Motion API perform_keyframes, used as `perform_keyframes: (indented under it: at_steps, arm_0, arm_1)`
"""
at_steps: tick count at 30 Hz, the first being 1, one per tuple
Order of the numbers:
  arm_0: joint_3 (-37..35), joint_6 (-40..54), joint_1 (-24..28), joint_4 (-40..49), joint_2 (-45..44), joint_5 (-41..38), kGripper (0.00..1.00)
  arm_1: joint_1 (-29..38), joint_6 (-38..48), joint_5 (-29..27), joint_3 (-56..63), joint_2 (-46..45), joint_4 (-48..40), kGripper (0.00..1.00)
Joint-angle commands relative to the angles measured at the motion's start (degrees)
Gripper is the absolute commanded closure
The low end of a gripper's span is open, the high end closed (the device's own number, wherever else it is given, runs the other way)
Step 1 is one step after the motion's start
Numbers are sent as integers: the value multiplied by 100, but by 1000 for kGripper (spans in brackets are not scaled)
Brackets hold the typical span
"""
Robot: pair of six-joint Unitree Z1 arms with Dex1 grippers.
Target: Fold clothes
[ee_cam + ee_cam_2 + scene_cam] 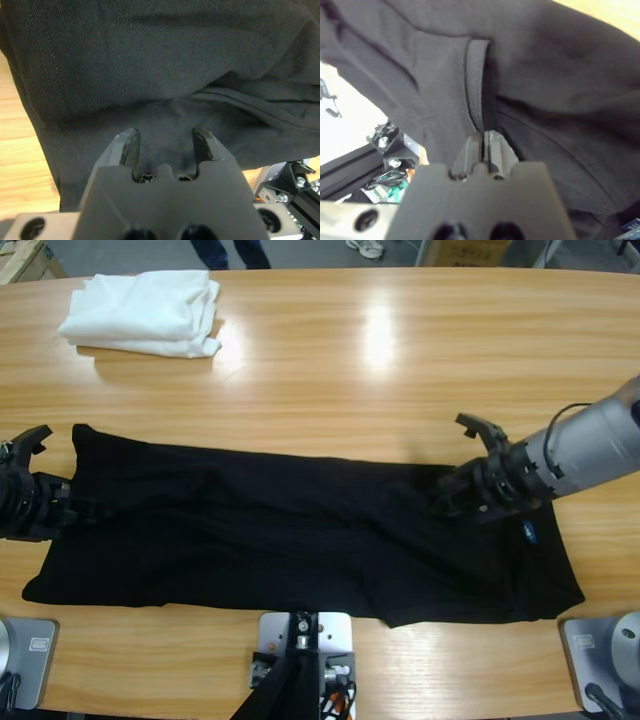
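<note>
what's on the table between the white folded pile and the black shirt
Nothing: in the high view a bare strip of wooden table separates the white folded pile from the black shirt.

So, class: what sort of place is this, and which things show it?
Probably a robotics lab: a long wooden table with a black polo shirt spread out, a white folded garment pile, and people's feet beyond the far edge.

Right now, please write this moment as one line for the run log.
black short-sleeved polo shirt: flat on wooden table | left claw: open over shirt | right claw: shut on ribbed edge | white folded pile: apart
</note>
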Motion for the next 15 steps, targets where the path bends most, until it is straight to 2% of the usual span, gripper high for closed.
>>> perform_keyframes:
  at_steps: [1,4,9,15]
  arm_0:
    - [251,-88,-115,-196,133,-101,575]
    - [251,-88,-129,-216,144,-101,572]
    - [251,-88,-141,-221,135,-99,570]
    - [268,-105,-285,-221,81,-101,570]
  arm_1:
    - [537,-362,203,-297,-285,-95,1000]
    - [726,-679,209,-857,-318,121,1000]
    - [1140,-1572,254,-2406,107,2023,1000]
    - [1618,-1661,358,-2471,-65,2907,1000]
